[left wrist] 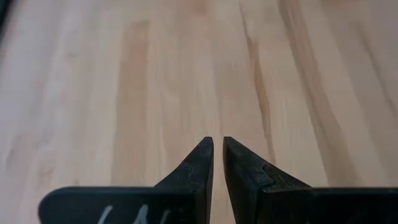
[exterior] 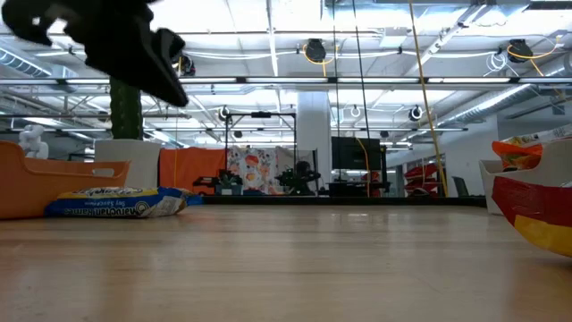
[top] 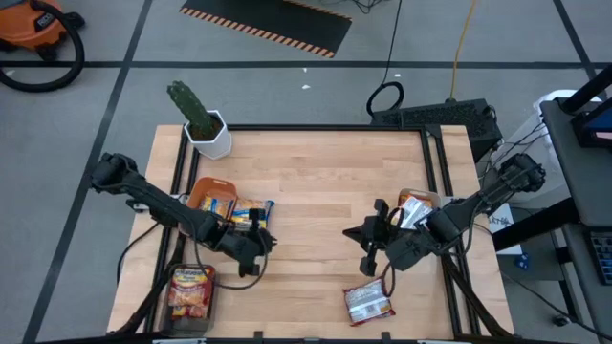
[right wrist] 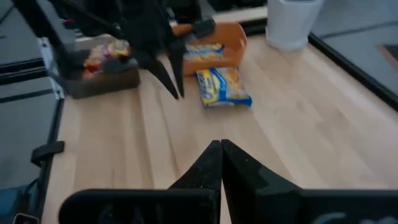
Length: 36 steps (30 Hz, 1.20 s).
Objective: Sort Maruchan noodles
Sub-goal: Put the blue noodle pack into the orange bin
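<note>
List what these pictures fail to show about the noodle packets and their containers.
- Orange bowl: high view, left arm hides how many packets it holds.
- Right container: right arm covers most of it.
- Blue packet: right wrist view, print blurred.
- Red packet: low view, cut by the edge.

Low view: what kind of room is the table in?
Probably a large industrial lab or workshop: open ceiling with strip lights, hanging cable reels, and an orange partition in the background.

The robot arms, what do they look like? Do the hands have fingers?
Both arms are dark, nearly black, built from jointed segments with thin black cables along them. Each hand, left hand and right hand, ends in two dark fingers tapering to sharp points like a beak. The left hand's base carries faint white markings.
</note>
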Each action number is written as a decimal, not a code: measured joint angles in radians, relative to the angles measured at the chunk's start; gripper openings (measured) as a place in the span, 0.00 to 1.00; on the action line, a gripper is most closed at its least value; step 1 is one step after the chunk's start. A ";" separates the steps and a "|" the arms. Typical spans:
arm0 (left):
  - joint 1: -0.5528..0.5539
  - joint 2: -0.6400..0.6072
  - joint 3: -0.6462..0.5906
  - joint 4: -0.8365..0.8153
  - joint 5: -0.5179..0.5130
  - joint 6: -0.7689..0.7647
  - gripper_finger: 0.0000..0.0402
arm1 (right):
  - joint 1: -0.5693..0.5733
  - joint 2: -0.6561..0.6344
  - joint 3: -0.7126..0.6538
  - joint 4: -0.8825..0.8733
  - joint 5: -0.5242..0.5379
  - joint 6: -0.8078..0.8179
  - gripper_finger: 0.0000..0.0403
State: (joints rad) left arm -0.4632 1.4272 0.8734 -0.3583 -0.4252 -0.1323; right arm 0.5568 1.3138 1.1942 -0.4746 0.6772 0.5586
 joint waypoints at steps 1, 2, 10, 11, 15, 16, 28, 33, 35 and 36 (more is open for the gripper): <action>0.014 0.010 0.000 -0.010 0.023 0.019 0.10 | 0.000 -0.009 0.000 0.010 -0.002 -0.025 0.00; 0.031 0.018 0.000 -0.024 0.046 0.027 0.10 | -0.001 -0.021 0.000 0.031 -0.003 -0.057 0.00; 0.158 0.075 0.000 -0.118 0.207 0.077 0.29 | -0.048 -0.136 0.000 0.122 0.039 -0.346 0.00; 0.163 0.080 -0.001 -0.152 0.206 0.092 0.34 | -0.054 -0.142 -0.010 0.130 0.055 -0.362 0.00; 0.162 0.122 -0.001 -0.173 0.201 0.193 0.51 | -0.079 -0.153 -0.074 0.123 0.079 -0.408 0.00; 0.162 0.132 -0.001 -0.173 0.195 0.214 0.53 | -0.090 -0.156 -0.087 0.122 0.080 -0.429 0.00; 0.189 0.264 0.004 -0.171 0.160 0.348 0.57 | -0.185 -0.175 -0.098 0.154 0.080 -0.527 0.00; 0.196 0.253 0.002 -0.184 0.153 0.367 0.53 | -0.198 -0.166 -0.098 0.150 0.079 -0.544 0.00; 0.202 0.253 0.002 -0.205 0.149 0.377 0.47 | -0.198 -0.168 -0.098 0.152 0.079 -0.544 0.00; 0.206 0.253 0.001 -0.219 0.146 0.378 0.44 | -0.198 -0.168 -0.098 0.152 0.079 -0.545 0.00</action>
State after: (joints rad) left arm -0.2567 1.6802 0.8749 -0.5770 -0.2789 0.2459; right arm 0.3584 1.1458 1.0958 -0.3222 0.7558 0.0140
